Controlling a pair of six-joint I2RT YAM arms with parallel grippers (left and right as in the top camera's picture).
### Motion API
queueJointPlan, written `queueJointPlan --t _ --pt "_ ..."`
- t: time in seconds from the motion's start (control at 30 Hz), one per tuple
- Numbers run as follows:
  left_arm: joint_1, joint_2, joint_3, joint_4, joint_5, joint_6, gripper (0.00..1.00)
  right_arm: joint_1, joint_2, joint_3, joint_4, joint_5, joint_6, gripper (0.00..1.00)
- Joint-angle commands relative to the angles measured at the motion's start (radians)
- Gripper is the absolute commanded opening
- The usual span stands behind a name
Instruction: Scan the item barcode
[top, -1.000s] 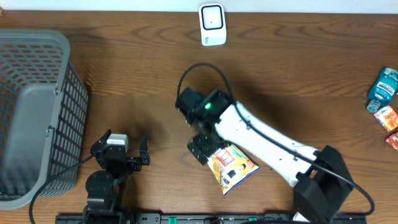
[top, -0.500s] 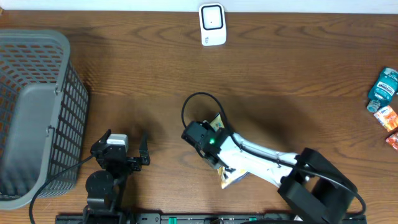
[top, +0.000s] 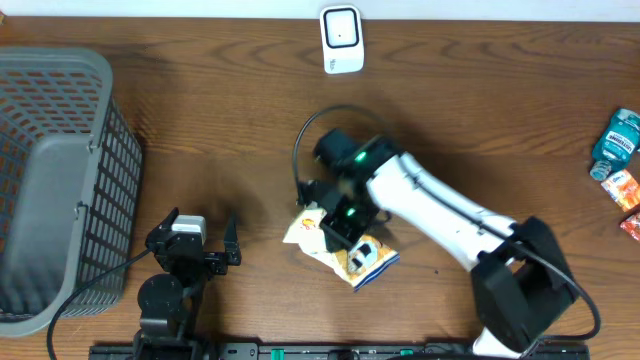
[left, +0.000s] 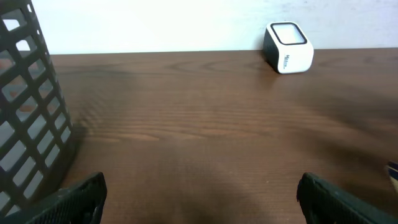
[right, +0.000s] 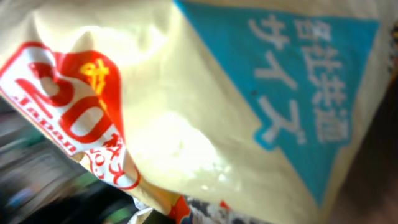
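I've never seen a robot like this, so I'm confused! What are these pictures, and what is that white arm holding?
These are two robot arms at a wooden table, each ending in a two-fingered gripper. One picture looks down from above; the other two come from a little camera on each wrist. The right gripper, on the white arm, is shut on a yellow snack bag, which fills its wrist picture. The left gripper is open, holding nothing. Also on the table: a grey basket, a small white scanner at the far edge, and a blue bottle with small packets on the right.
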Motion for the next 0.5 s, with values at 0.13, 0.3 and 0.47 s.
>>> queueJointPlan --t 0.13,0.3,0.47 --pt "0.003 -0.005 -0.015 -0.026 0.006 -0.005 0.98 -0.176 -0.003 -0.027 -0.113 -0.771 -0.408 0.01" --pt "0.003 -0.005 -0.015 -0.026 0.006 -0.005 0.98 -0.184 -0.003 -0.027 -0.125 -0.776 -0.413 0.01" --pt "0.003 -0.005 -0.015 -0.026 0.006 -0.005 0.98 -0.156 -0.003 -0.067 -0.005 -0.314 -0.426 0.01"
